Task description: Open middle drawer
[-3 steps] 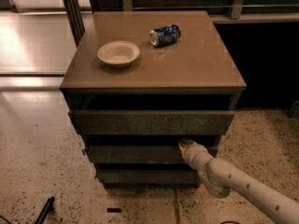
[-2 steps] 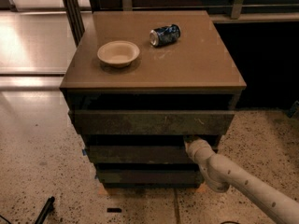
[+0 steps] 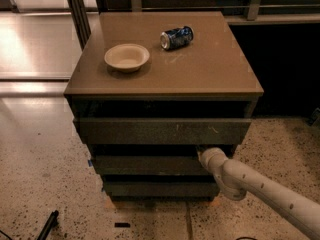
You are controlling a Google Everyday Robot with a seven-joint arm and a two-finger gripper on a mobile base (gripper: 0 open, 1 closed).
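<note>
One arm point(image 3: 260, 186) low, slanted — jaws at middle drawer point(image 3: 145, 165).

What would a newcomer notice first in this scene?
The pale arm reaching in from the lower right stands out, its gripper at the right end of the middle drawer. On the cabinet top sit a cream bowl at the left and a blue can on its side, farther back.

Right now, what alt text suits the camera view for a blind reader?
The gripper is at the right end of the middle drawer in a three-drawer cabinet. A bowl and a blue can lie on top.
</note>
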